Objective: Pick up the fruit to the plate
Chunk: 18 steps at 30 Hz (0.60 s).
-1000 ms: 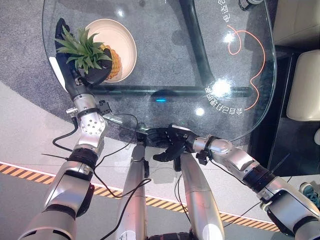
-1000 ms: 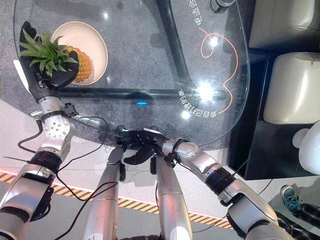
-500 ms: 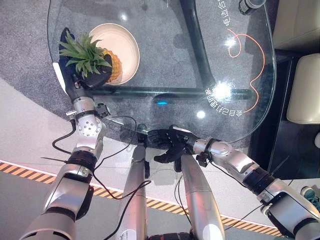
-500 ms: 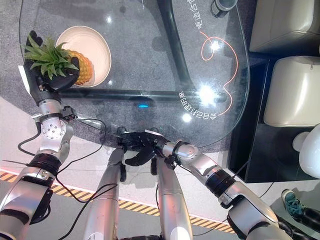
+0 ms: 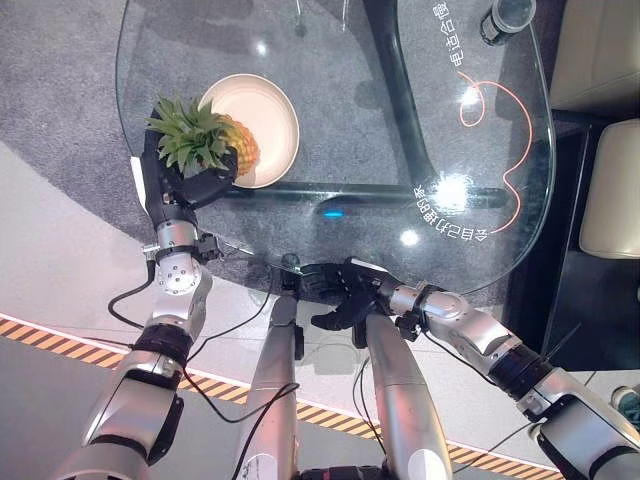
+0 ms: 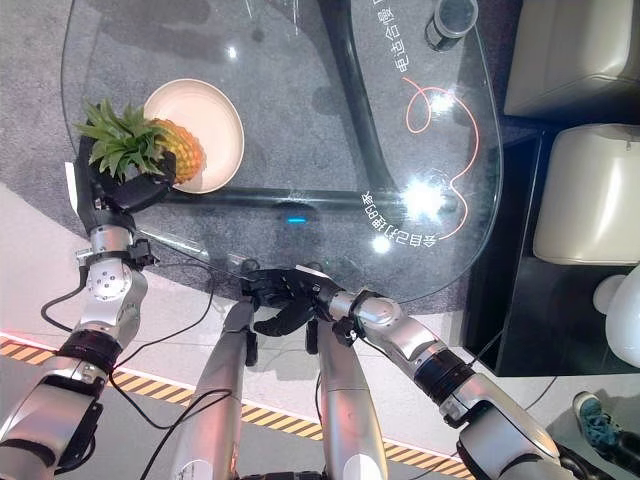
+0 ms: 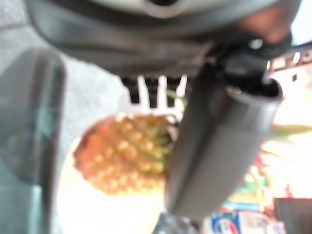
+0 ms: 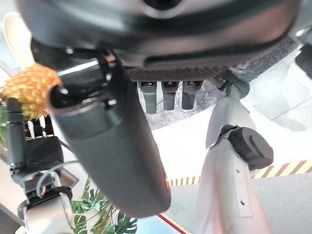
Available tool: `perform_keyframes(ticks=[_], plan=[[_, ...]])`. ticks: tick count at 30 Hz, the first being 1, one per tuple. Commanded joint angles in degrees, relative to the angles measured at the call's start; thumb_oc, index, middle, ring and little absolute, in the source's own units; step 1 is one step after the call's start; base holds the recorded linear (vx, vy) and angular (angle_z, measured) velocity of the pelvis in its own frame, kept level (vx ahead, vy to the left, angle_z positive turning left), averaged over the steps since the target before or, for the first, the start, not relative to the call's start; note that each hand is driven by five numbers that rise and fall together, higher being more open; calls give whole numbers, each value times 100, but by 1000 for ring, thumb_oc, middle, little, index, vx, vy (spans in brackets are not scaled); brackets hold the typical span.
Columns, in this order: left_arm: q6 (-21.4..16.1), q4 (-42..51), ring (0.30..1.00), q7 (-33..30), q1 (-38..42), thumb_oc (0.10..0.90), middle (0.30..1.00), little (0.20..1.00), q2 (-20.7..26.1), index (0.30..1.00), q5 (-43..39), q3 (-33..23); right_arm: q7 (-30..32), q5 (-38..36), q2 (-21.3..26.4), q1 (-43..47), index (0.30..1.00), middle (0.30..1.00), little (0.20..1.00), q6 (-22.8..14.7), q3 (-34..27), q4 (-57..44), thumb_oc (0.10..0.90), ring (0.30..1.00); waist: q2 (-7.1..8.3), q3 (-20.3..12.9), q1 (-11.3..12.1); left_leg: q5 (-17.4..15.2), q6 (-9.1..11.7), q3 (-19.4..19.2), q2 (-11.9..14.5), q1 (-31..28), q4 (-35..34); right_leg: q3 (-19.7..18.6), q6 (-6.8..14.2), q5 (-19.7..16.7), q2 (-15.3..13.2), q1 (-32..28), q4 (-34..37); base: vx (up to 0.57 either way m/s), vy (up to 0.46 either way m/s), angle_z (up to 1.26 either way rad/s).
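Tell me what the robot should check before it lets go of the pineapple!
1. Left hand holds the pineapple by its leafy end: ok.
2. Pineapple body is over the plate: ok, it overlaps the near rim.
3. Pineapple is resting on the plate, not hanging above it: cannot tell.
4. Pineapple is well inside the plate: not ok, the leaves stick out past the rim.
5. Right hand is out of the way, by the near edge of the glass table: ok.
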State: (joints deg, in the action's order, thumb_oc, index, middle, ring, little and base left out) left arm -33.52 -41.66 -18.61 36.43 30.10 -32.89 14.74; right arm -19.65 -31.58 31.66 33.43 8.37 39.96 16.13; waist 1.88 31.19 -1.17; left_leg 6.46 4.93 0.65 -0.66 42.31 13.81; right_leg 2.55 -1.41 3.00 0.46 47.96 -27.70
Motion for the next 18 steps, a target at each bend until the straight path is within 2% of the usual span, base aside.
perform_keyframes(ticks=[1,18], plan=[[-190,283,900,136,-163,800,900,900,0,900,-27,-447,-114,-22,-94,-428,900,900,900,-346,-145,-877,800,900,-158,-140,-130,-313,-56,120,-354,-58,516,164,279,-211,-30,-587,730,0,0,0],[102,375,900,456,-741,800,900,900,-31,900,-223,-527,-104,-40,-72,-575,900,900,900,-420,-284,-877,800,900,-200,-140,-76,-307,-66,140,-317,-407,438,170,236,-148,-21,-928,742,-1,-10,0]])
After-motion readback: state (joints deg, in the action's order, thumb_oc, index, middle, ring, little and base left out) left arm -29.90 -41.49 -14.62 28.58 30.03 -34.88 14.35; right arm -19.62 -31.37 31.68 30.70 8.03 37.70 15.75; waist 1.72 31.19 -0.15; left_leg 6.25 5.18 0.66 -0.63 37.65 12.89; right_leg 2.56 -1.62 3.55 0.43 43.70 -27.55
